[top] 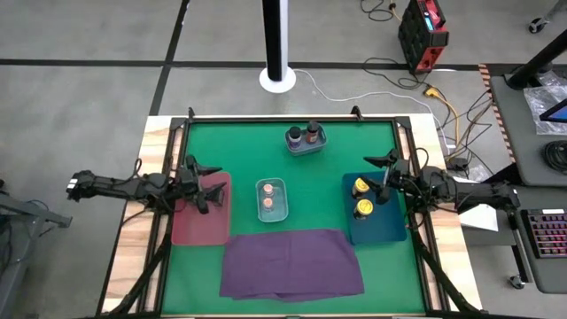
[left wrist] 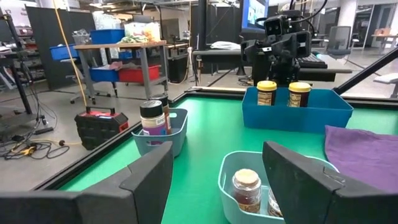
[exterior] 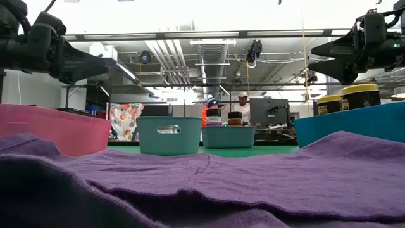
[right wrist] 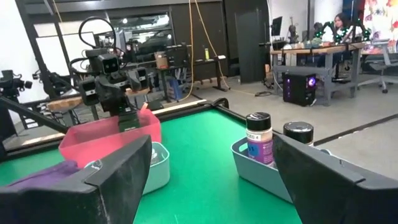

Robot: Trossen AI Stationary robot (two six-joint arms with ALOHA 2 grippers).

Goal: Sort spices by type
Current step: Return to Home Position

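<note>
The left gripper (top: 209, 188) is hanging over the shallow pink plastic bin (top: 190, 229), fingers spread wide and empty, and it is hiding part of the bin's floor, so its contents cannot be made out. The right gripper (top: 374, 179), open wider and empty, is hovering above the deep blue bin (top: 376, 232), which is holding two yellow-lidded jars (top: 362, 208). Two brown-topped jars (top: 268, 188) are standing in the pale teal tub (top: 283, 199) mid-table, and two dark-topped jars (top: 312, 129) in the grey tub (top: 306, 149) by the far edge. A purple cloth (top: 292, 261) is lying on the green mat (top: 248, 151). People (exterior: 243, 101) are showing among desks beyond.
</note>
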